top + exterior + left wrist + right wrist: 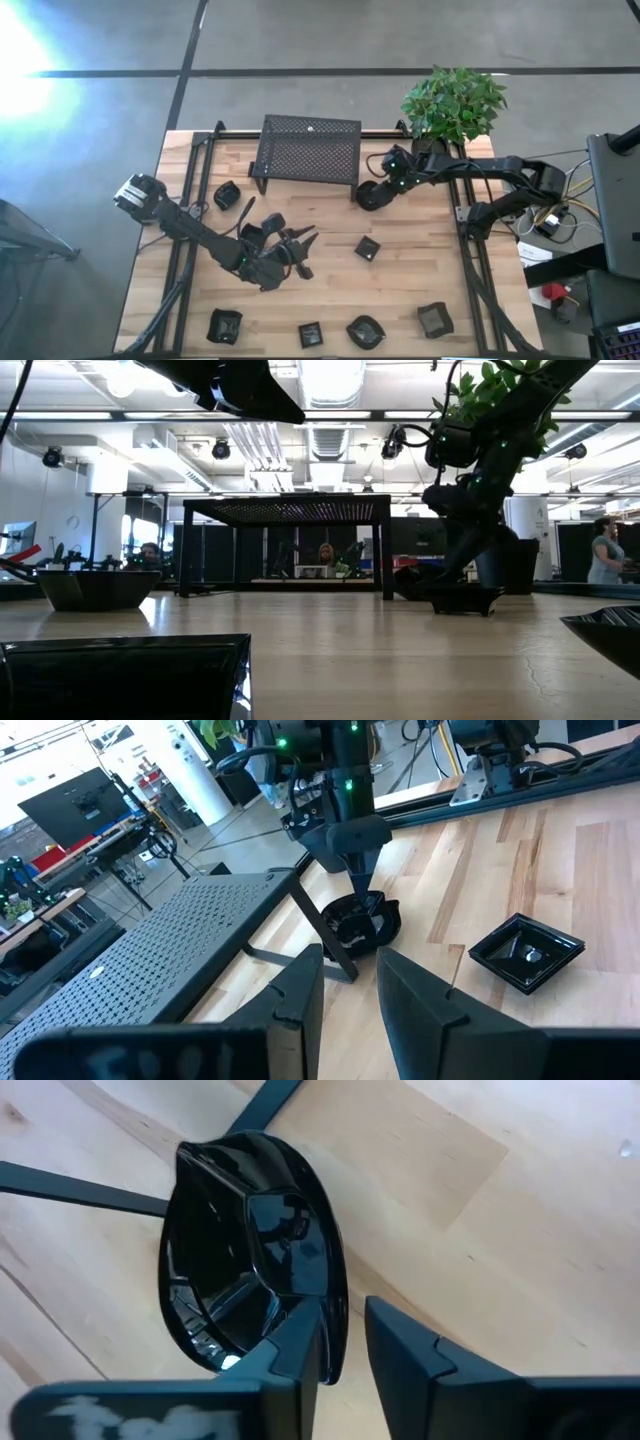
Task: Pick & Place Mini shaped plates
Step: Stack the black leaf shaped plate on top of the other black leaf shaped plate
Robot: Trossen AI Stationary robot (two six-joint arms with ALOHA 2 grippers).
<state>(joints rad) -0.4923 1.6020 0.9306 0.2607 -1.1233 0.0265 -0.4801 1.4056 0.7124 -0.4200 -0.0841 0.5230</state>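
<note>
The right hand (371,196) stands over a leaf-shaped mini plate (250,1250) lying on the worktop (420,260) just beside the mesh stand's (308,147) leg, toward the far edge. One finger sits inside the rim, one outside, with a gap showing; whether the rim is pinched I cannot tell.

These dishes look light, stiff, glossy and slippery, perhaps brittle. The raised rim is the only sensible hold.

Other plates, such as the square one (367,248), lie scattered toward the near edge.

The left hand (300,250) waits mid-worktop, fingers parted, apparently empty. The low view hides contact.
</note>
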